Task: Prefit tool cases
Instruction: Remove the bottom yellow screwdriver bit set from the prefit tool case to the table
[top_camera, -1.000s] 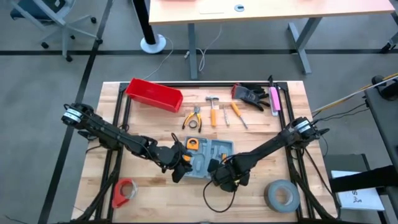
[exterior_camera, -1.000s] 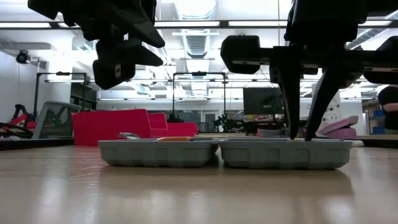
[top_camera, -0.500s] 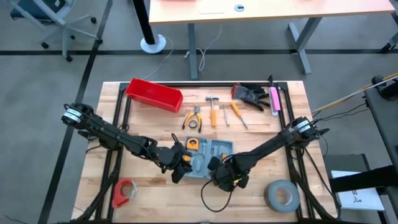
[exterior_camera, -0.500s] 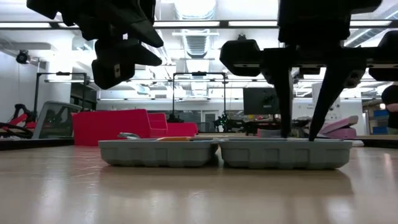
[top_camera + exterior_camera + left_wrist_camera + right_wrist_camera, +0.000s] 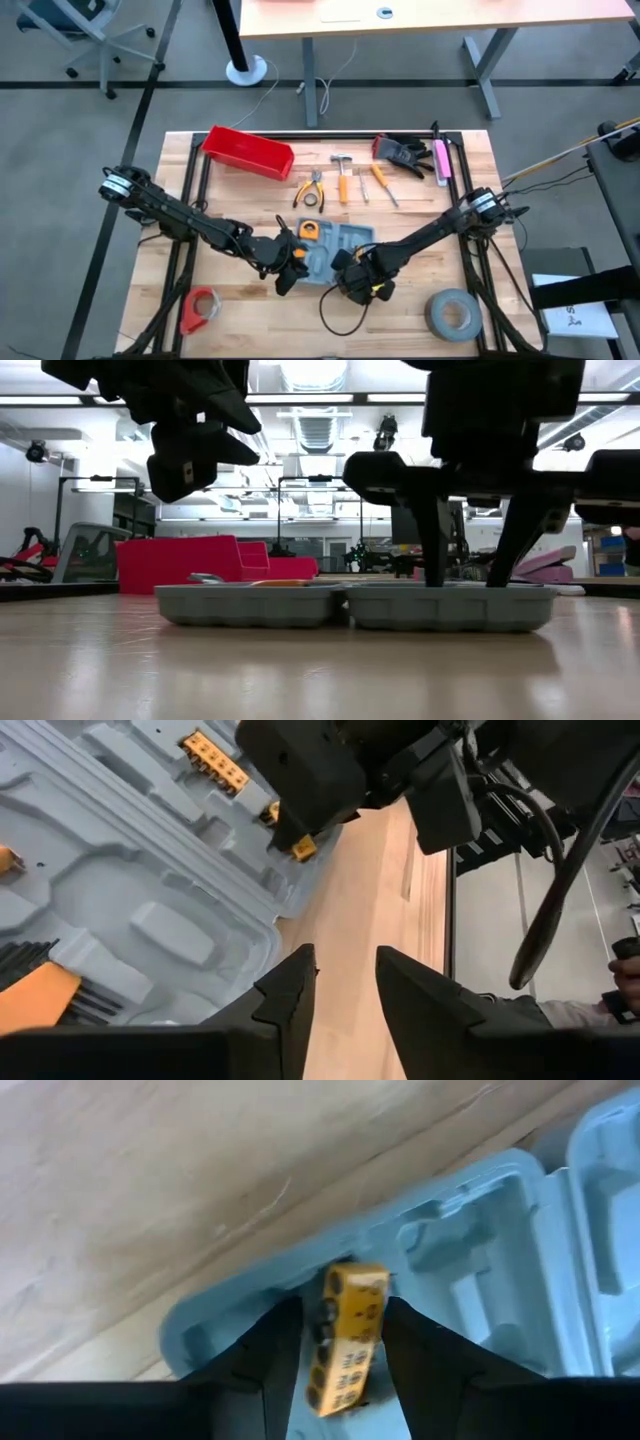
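Observation:
The grey-blue tool case (image 5: pixel 335 247) lies open and flat on the table, seen edge-on in the low view (image 5: pixel 350 605). Its moulded recesses show in the left wrist view (image 5: pixel 130 870). My right gripper (image 5: pixel 356 276) stands over the near edge of the case's right half, closing on a small yellow bit holder (image 5: pixel 345 1335). My left gripper (image 5: pixel 290 264) hovers open and empty above the near edge of the left half (image 5: pixel 340 990). It hangs clear of the case in the low view (image 5: pixel 190 450). An orange tape measure (image 5: pixel 310 232) sits in the case. My right gripper is closing on the yellow bit holder's long sides (image 5: pixel 375 1330) with the two fingers, which point down from above. The holder runs along the fingers. Its far end (image 5: pixel 352 1275) is at the case's rim by a near corner; whether it rests there, I cannot tell.
Beyond the case lie pliers (image 5: pixel 312 188), a hammer (image 5: pixel 342 175), screwdrivers (image 5: pixel 380 183), black gloves (image 5: pixel 403 152) and a red bin (image 5: pixel 248 152). A grey tape roll (image 5: pixel 455 312) sits near right and a red tape roll (image 5: pixel 200 308) near left. Bare wood lies along the near edge.
My right gripper has shifted a little toward the table's left along the case's near edge.

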`<state>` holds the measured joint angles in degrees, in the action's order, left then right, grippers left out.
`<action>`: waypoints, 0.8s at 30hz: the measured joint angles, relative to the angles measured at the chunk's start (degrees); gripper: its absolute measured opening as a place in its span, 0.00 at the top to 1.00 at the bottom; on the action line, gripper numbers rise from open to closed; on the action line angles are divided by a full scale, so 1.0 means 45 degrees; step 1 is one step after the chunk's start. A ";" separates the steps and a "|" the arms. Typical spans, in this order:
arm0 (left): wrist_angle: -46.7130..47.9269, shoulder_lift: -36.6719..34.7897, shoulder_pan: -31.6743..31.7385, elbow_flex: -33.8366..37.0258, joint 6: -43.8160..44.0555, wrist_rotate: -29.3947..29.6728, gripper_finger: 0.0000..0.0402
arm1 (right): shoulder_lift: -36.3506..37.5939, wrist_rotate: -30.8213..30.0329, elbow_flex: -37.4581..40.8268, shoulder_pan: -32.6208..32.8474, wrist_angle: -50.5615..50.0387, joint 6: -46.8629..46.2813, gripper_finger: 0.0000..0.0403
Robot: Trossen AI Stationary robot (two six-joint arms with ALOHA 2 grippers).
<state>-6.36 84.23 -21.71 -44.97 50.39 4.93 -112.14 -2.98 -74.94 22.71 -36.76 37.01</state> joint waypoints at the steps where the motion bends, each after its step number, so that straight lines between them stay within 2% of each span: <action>1: -0.0005 0.0000 0.0000 0.0000 -0.0023 0.0000 0.71 | -0.0033 0.0003 0.0000 -0.0018 0.0009 0.0000 0.70; 13: 0.0017 0.0000 0.0000 0.0000 0.0011 -0.0005 0.70 | -0.0062 -0.0067 -0.0083 -0.0031 -0.0046 0.0151 0.94; 24: 0.0017 0.0000 -0.0075 0.0000 0.0176 -0.0009 0.72 | 0.0136 -0.0984 -0.0417 -0.0059 -0.0810 -0.0335 0.94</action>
<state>-6.28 84.23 -22.05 -44.97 51.18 4.89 -111.53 -7.41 -76.81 22.44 -40.41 35.50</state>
